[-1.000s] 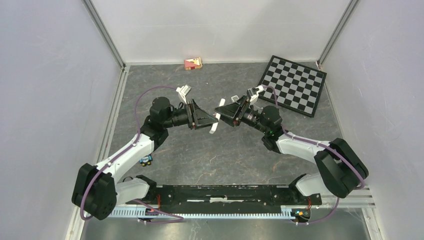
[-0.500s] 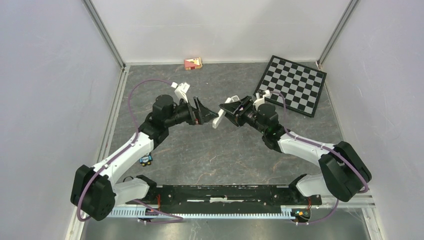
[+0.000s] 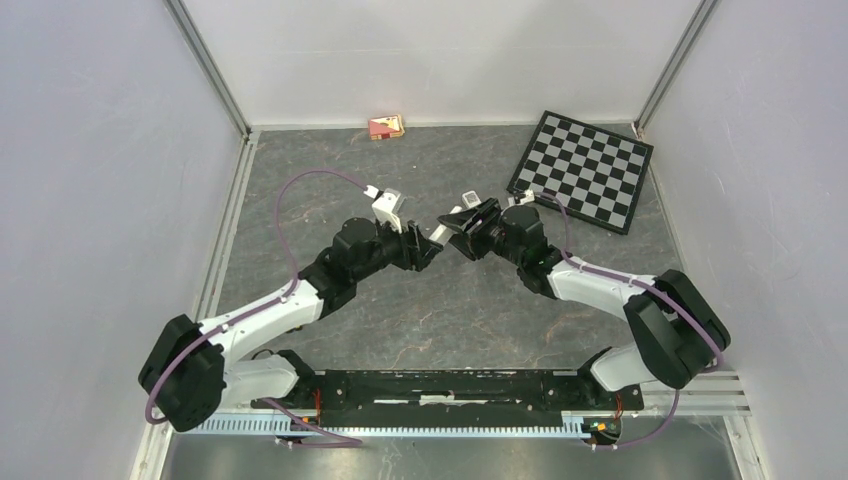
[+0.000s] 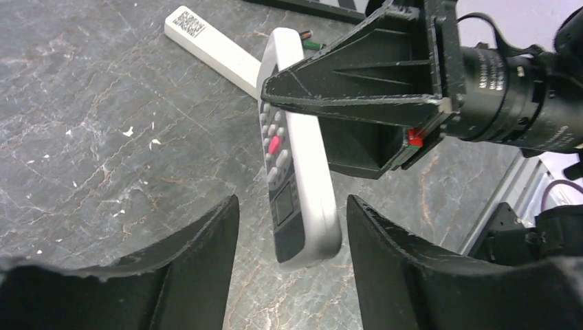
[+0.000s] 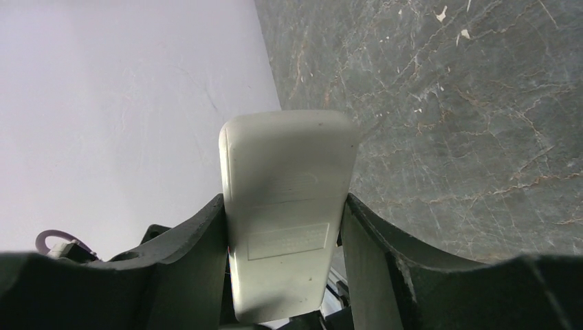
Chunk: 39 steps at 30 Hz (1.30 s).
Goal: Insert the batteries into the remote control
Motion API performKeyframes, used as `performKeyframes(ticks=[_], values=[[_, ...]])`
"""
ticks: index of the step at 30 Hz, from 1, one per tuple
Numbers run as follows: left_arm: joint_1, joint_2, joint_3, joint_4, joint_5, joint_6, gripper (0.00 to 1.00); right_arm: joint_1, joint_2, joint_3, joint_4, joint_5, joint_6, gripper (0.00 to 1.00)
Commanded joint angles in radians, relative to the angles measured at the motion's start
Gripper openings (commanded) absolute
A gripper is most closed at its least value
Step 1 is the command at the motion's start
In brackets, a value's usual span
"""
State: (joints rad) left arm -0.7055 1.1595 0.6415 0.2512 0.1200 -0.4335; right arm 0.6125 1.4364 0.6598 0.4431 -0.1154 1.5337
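Two arms reach in from the near edge of the worktop [image 3: 430, 320] and meet over its middle, tips almost nose to nose. Your left gripper [image 4: 292, 206] is spread wide. In its wrist view the dark fingers stand apart, and the near end of the remote control [image 4: 297, 192] shows in the gap with bare space on either side, so it grips nothing. The remote faces that camera button side up, with a red key among grey ones and a small dark screen nearer the end. Your right gripper [image 5: 285, 227] is clamped on the remote. Its own camera shows the pale, plain back of the casing pressed between both fingers, and the free end juts out with the worktop well behind it. From the left wrist you see the same hold as a black wedge closed over the remote's far half. Just past that far end, on the worktop, lie the batteries [image 4: 309, 39], tiny slim pieces too small to count with any certainty. Beside them lies a white bar [image 4: 206, 40] with a printed code label. Farther back, a chessboard [image 3: 588, 168] sits in the far right corner, and a small red and yellow box [image 3: 386, 127] rests against the far wall.
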Motion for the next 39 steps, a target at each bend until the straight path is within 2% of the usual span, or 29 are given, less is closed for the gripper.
performKeyframes(ticks=[1, 6, 8, 9, 11, 13, 15, 18, 21, 24, 28, 31, 36, 39], values=[[-0.015, 0.039, -0.033, 0.135, -0.057, 0.047, 0.61, -0.005, 0.018, 0.047, 0.029, -0.034, 0.032, 0.35], [-0.023, 0.075, -0.043, 0.163, -0.064, 0.031, 0.51, -0.005, 0.028, 0.036, 0.056, -0.048, 0.052, 0.35], [-0.023, 0.074, -0.043, 0.169, -0.084, 0.016, 0.40, -0.005, 0.025, 0.033, 0.060, -0.054, 0.050, 0.37], [-0.022, 0.071, -0.034, 0.156, -0.096, 0.001, 0.35, -0.005, 0.024, 0.031, 0.060, -0.056, 0.040, 0.42], [-0.022, 0.064, -0.013, 0.137, -0.089, -0.004, 0.26, -0.007, 0.012, 0.033, 0.054, -0.057, -0.026, 0.67], [-0.020, 0.057, 0.007, 0.110, -0.068, -0.005, 0.20, -0.015, -0.007, 0.042, 0.026, -0.051, -0.139, 0.84], [-0.009, 0.058, 0.038, 0.056, -0.016, -0.003, 0.13, -0.036, -0.034, 0.028, 0.010, -0.054, -0.234, 0.92], [0.021, 0.063, 0.079, -0.020, 0.108, -0.011, 0.04, -0.079, -0.082, -0.022, 0.017, -0.094, -0.382, 0.97], [0.052, 0.077, 0.109, -0.081, 0.232, -0.003, 0.02, -0.118, -0.128, -0.060, 0.020, -0.167, -0.524, 0.98], [0.068, 0.083, 0.142, -0.163, 0.301, 0.028, 0.02, -0.161, -0.163, -0.102, 0.097, -0.278, -0.640, 0.98], [0.077, 0.052, 0.153, -0.207, 0.409, 0.032, 0.02, -0.209, -0.181, -0.098, 0.182, -0.517, -0.842, 0.98], [0.077, 0.018, 0.144, -0.185, 0.508, -0.007, 0.02, -0.211, -0.193, -0.073, 0.161, -0.671, -0.968, 0.98], [0.077, 0.011, 0.148, -0.186, 0.598, -0.007, 0.02, -0.211, -0.220, -0.071, 0.139, -0.862, -1.071, 0.96], [0.077, 0.019, 0.175, -0.232, 0.639, 0.022, 0.02, -0.211, -0.238, -0.082, 0.149, -0.937, -1.072, 0.86]])
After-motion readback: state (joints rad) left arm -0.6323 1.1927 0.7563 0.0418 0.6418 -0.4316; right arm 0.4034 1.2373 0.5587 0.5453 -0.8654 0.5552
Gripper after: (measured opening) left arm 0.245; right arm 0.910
